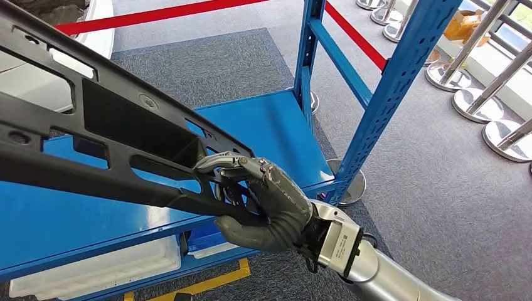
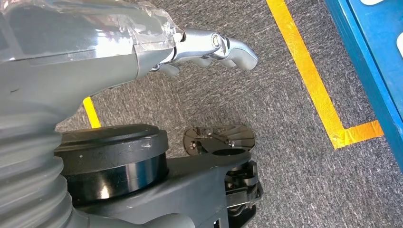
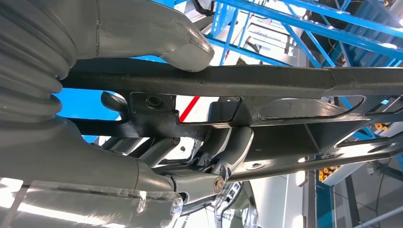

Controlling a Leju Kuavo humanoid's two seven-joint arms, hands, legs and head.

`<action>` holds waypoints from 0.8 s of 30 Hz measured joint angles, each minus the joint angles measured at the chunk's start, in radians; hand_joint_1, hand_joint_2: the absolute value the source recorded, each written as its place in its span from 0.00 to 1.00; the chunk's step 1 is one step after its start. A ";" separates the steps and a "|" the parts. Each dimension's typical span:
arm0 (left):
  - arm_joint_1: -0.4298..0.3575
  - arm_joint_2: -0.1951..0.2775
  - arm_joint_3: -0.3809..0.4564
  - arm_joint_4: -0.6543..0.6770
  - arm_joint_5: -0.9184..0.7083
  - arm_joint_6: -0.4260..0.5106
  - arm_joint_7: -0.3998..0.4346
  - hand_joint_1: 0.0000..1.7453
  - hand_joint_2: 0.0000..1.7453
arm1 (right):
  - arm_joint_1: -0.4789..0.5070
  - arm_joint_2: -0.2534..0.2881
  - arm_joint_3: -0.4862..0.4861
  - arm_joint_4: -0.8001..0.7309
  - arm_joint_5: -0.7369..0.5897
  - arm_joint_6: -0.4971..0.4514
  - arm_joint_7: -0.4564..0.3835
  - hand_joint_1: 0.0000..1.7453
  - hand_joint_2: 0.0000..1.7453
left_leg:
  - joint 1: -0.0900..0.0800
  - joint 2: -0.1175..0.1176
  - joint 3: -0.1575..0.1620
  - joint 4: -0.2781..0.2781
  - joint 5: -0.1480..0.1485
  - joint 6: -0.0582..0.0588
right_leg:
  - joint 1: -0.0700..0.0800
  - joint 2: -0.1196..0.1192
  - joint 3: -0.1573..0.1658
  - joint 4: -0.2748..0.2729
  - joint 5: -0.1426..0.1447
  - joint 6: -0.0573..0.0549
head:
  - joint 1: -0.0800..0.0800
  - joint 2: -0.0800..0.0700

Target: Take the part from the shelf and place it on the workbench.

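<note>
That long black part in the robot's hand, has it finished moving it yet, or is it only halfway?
About halfway. Done: the right hand grips the black part, with the thumb on one side and the fingers on the other. In hand: the part is held above the blue shelf, apparently lifted off it. Left: carrying it to the workbench, which isn't visible here. The left hand holds nothing.

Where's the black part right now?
In the head view, the black part runs from upper left to centre, gripped at its near end by the right hand, above the blue shelf.
</note>
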 joint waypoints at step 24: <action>0.000 0.000 0.019 -0.016 0.026 -0.037 0.038 0.00 1.00 | -0.021 0.015 0.016 0.042 -0.020 -0.003 -0.019 1.00 1.00 | -0.004 0.000 -0.001 0.002 -0.001 0.001 | -0.004 -0.001 0.000 -0.001 0.001 0.001 | -0.001 0.000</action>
